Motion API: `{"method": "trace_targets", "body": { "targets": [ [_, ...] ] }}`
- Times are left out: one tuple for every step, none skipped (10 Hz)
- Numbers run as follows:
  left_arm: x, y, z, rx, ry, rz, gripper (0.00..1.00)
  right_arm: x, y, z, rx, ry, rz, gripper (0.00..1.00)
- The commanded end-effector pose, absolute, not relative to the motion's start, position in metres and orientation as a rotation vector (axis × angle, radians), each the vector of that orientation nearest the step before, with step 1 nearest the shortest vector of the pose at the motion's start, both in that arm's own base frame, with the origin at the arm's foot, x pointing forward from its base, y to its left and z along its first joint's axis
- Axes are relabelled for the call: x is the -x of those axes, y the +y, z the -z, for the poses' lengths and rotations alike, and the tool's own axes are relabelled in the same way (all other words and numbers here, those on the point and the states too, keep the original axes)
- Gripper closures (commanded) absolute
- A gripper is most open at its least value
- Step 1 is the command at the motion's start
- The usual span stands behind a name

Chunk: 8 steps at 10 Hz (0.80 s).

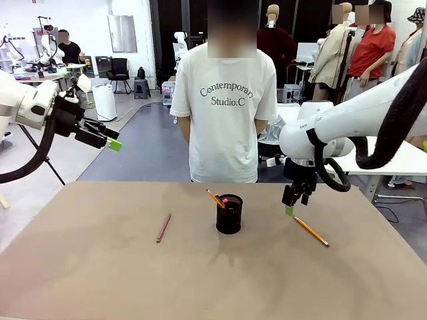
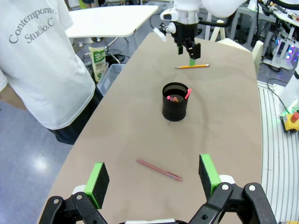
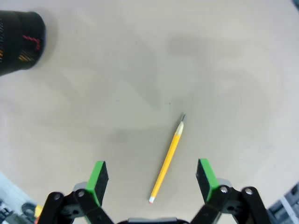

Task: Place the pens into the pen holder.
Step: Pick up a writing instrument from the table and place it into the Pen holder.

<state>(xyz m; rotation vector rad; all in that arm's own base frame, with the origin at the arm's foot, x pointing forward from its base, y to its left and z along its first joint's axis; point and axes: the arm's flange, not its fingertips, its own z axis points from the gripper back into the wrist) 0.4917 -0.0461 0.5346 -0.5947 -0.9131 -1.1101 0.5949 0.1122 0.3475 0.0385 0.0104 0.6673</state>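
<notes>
Pen holder (image 1: 229, 213) sits mid-frame with a pink-ended pen (image 1: 225, 200) and an orange pencil (image 1: 215, 198) poking out, so roughly half done. Left to go are the reddish-brown pen (image 1: 163, 227) to its left and the yellow pencil (image 1: 311, 231) at lower right. Right tool (image 1: 291, 208) hovers spread over that pencil, while left tool (image 1: 112, 140) hangs spread at upper left. Loads of bare worktop (image 1: 100, 280) around both, edges well away.

A brown table (image 1: 87, 280) is seen, and a person (image 1: 227, 127) in a white printed T-shirt is positioned at its far side. A white table (image 2: 112, 21) and a green-white bag (image 2: 99, 58) on the floor are seen beside the person.
</notes>
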Motion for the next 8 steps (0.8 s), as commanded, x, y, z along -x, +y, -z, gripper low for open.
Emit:
{"method": "trace_targets", "body": {
  "targets": [
    [-0.492, -0.046, -0.537, 0.592, -0.916, 1.111, 0.0, -0.564, 0.099, -0.346, 0.001, -0.059, -0.6, 0.0],
    [-0.492, -0.046, -0.537, 0.592, -0.916, 1.111, 0.0, -0.563, 0.093, -0.344, -0.007, -0.066, -0.602, 0.0],
    [-0.492, -0.046, -0.537, 0.592, -0.916, 1.111, 0.0, -0.567, 0.09, -0.338, 0.009, -0.086, -0.599, 0.0],
    [-0.492, -0.046, -0.537, 0.592, -0.916, 1.111, 0.0, -0.571, 0.088, -0.335, -0.051, -0.068, -0.617, 0.0],
    [-0.492, -0.046, -0.537, 0.592, -0.916, 1.111, 0.0, -0.57, 0.093, -0.343, -0.018, -0.051, -0.624, 0.0],
    [-0.492, -0.046, -0.537, 0.592, -0.916, 1.111, 0.0, -0.57, 0.093, -0.343, -0.018, -0.051, -0.624, 0.0],
    [-0.492, -0.046, -0.537, 0.592, -0.916, 1.111, 0.0, -0.57, 0.093, -0.343, -0.018, -0.051, -0.624, 0.0],
    [-0.492, -0.046, -0.537, 0.592, -0.916, 1.111, 0.0, -0.57, 0.093, -0.343, -0.018, -0.051, -0.624, 0.0]
  ]
}}
